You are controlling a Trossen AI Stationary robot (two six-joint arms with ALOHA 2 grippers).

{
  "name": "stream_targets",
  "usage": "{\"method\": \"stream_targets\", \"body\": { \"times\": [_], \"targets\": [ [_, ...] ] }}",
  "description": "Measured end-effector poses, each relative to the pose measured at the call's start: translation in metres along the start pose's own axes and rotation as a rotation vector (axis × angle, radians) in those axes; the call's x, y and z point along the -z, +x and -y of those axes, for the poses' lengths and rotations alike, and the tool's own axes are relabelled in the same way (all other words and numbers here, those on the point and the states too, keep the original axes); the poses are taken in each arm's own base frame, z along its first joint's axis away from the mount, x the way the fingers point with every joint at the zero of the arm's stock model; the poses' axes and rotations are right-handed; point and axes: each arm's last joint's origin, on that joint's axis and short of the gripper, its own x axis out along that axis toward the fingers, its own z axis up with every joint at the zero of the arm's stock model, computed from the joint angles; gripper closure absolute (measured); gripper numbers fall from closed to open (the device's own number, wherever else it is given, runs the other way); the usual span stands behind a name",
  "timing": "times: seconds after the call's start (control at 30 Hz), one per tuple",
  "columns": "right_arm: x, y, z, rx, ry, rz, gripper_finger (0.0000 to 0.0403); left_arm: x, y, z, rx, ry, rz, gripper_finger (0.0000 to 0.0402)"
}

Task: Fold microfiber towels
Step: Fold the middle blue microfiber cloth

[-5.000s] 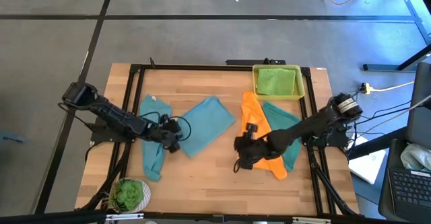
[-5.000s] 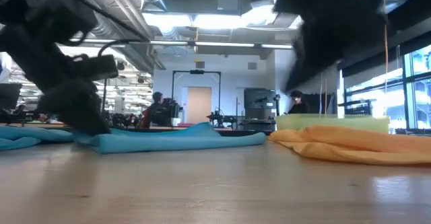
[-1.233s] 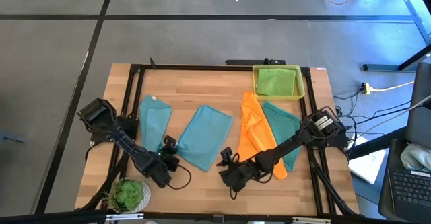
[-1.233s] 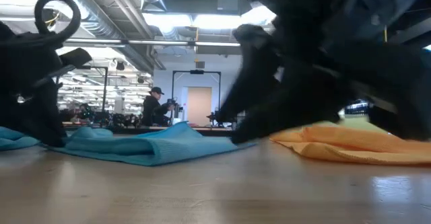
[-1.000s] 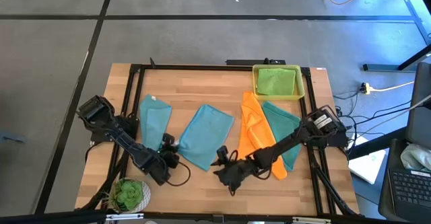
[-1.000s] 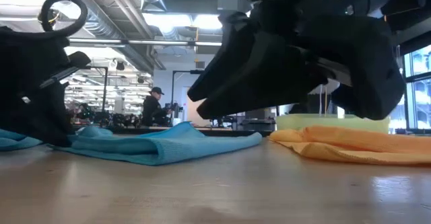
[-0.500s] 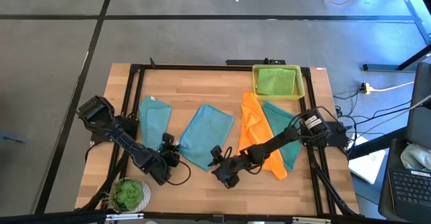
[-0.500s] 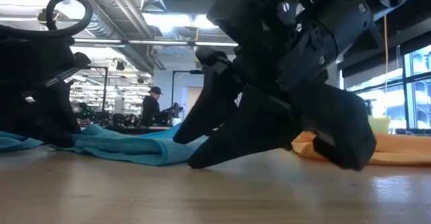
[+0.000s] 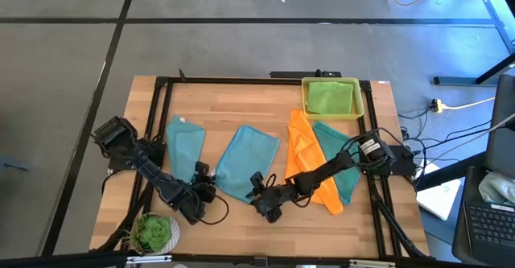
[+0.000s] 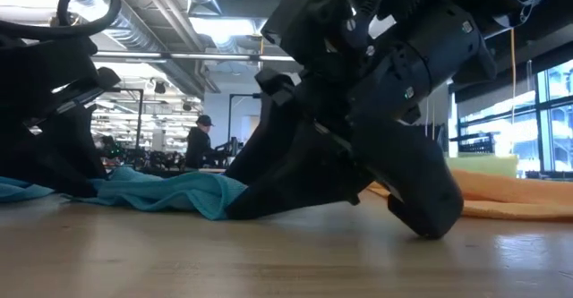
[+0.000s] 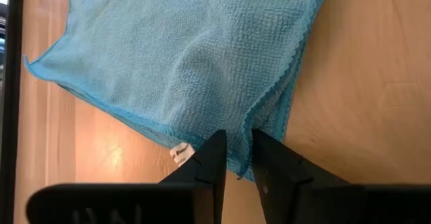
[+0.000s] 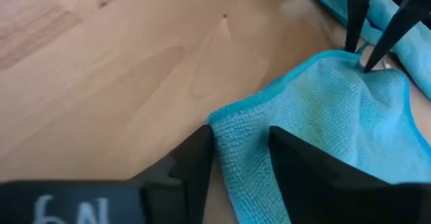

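Observation:
A light blue towel [image 9: 245, 162] lies spread at the table's middle. My left gripper [image 9: 202, 190] is shut on its near left corner. My right gripper [image 9: 257, 187] is down at the near right corner [image 12: 236, 126], open, one finger on either side of that corner. In the low view the towel's near edge [image 10: 201, 195] is humped up against my right gripper [image 10: 269, 204]. Another light blue towel [image 9: 184, 146] lies at the left. An orange towel [image 9: 303, 149] and a teal towel [image 9: 339, 157] lie under my right arm. A lime green towel [image 9: 330, 97] sits in the yellow tray [image 9: 359, 99]. My left gripper pinches the light blue towel's near left corner [image 11: 237, 131] between its two fingers, slanting down from the table's near left. A pucker in the cloth runs away from the fingers. The rest of the towel lies on the table. My right gripper's fingers [image 12: 195, 153] stand astride the near right corner; I cannot tell whether they touch the cloth.
A potted green plant [image 9: 155, 232] stands at the near left corner, close to my left arm. A black frame [image 9: 265, 80] borders the table. Bare wood [image 9: 298, 232] lies along the near edge. A person [image 10: 199, 141] shows in the room behind.
My right gripper has gone toward the table's left edge and down, onto the light blue towel's near right corner. The towel's near edge has humped up beside it.

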Motion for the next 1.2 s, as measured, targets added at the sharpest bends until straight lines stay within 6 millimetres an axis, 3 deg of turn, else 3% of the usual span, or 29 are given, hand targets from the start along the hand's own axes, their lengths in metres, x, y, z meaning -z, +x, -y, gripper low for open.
{"method": "stream_targets", "body": {
  "times": [0.2, 0.27, 0.63, 0.83, 1.03, 1.2],
  "targets": [
    [-0.003, -0.002, -0.008, -0.03, 0.037, 0.004, 0.0374, -0.002, -0.011, 0.003, 0.022, 0.072, -0.054, 0.0338],
    [-0.004, -0.003, -0.01, -0.036, 0.045, 0.006, 0.0392, -0.006, -0.018, 0.002, 0.032, 0.111, -0.099, 0.0339],
    [-0.025, -0.01, -0.005, -0.052, 0.082, 0.042, 0.0394, -0.046, -0.062, 0.009, 0.113, 0.127, -0.047, 0.0335],
    [-0.034, -0.013, -0.008, -0.121, 0.084, -0.068, 0.0396, -0.065, -0.082, 0.017, 0.174, 0.063, 0.071, 0.0338],
    [-0.048, -0.017, -0.006, -0.137, 0.151, -0.111, 0.0393, -0.071, -0.076, 0.028, 0.225, 0.0, 0.174, 0.0332],
    [-0.067, -0.019, 0.006, -0.012, 0.229, -0.081, 0.0394, -0.07, -0.059, 0.037, 0.207, 0.037, 0.162, 0.0324]
  ]
}}
